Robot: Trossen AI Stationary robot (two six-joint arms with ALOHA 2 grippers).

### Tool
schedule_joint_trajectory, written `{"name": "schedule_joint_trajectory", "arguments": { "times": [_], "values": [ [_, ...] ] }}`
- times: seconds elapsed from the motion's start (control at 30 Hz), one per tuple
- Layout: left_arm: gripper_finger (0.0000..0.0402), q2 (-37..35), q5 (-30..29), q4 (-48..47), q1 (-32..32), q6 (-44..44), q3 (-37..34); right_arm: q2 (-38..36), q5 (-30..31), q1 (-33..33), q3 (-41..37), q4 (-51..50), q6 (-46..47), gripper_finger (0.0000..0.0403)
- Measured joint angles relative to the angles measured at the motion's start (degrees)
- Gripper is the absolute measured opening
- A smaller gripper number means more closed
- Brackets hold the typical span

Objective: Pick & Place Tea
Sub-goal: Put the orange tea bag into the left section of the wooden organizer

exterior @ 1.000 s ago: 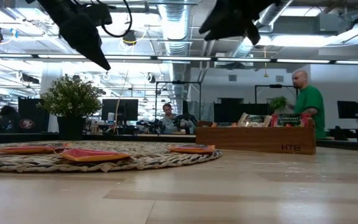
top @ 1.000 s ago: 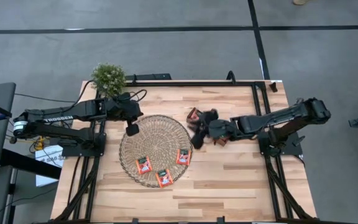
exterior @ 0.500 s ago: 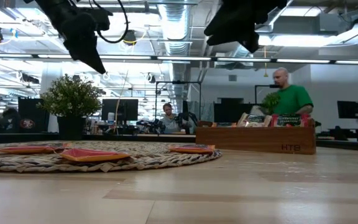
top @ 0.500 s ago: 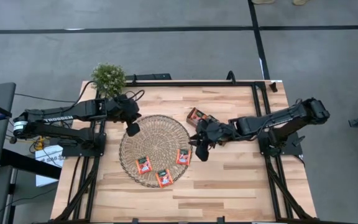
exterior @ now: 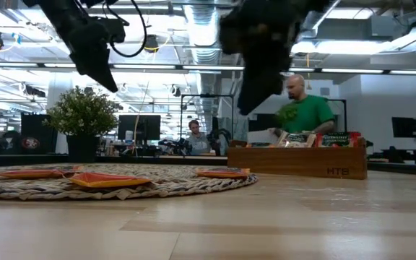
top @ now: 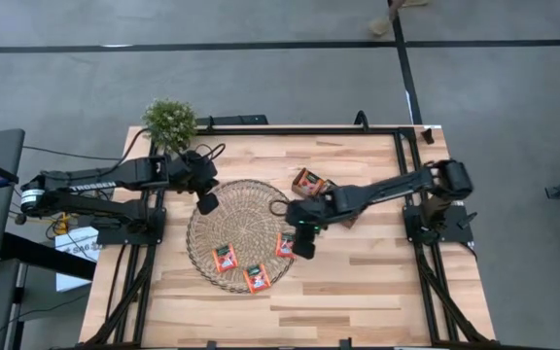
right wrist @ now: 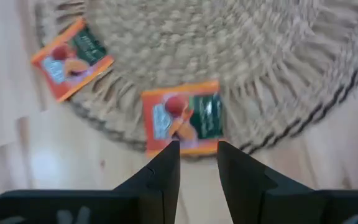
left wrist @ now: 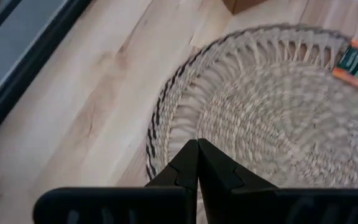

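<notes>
Three red-orange tea sachets lie flat on the round wicker mat (top: 241, 216): one at its near left (top: 225, 257), one at its near edge (top: 257, 278), one at its right rim (top: 283, 244). My right gripper (top: 303, 245) hangs over that right rim, pointing steeply down. Its fingers stand a little apart with nothing between them, just short of the rim sachet (right wrist: 182, 121). My left gripper (top: 207, 202) hovers shut over the mat's far left edge (left wrist: 166, 118). The brown wooden tray (top: 309, 181) with more tea stands past the mat's far right.
A small potted plant (top: 170, 122) stands at the table's far left corner. The wooden tray (exterior: 302, 162) lies under my right arm. Bare tabletop shows along the near edge (top: 358, 292). A person in a green shirt (exterior: 305, 108) is in the room behind.
My right gripper has come from above the tray toward the table's near edge, sinking and tipping more steeply down, and now hangs over the mat's right rim. Its finger gap looks the same. The three sachets on the mat have not moved.
</notes>
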Motion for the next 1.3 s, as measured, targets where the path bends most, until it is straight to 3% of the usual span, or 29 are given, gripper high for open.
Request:
{"name": "schedule_joint_trajectory", "arguments": {
  "times": [0.33,0.8,1.03,1.3],
  "values": [
    [0.0000,-0.01,-0.10,-0.17,0.00,0.01,-3.09,13.07,0.02,-2.14,14.99,-14.18,-6.78,0.0098],
    [0.0000,-0.80,-0.68,0.76,-0.02,3.21,-3.39,15.36,-0.15,-2.23,15.57,-14.15,-8.70,0.0098],
    [0.0000,-8.47,0.33,12.64,-0.02,0.62,-12.42,17.34,-1.73,-1.84,15.64,-12.33,-8.68,0.0098],
    [0.0000,-21.52,0.90,14.08,-0.02,-2.39,-15.98,17.27,-2.01,-1.99,15.67,-11.85,-9.85,0.0098]
  ]
}}
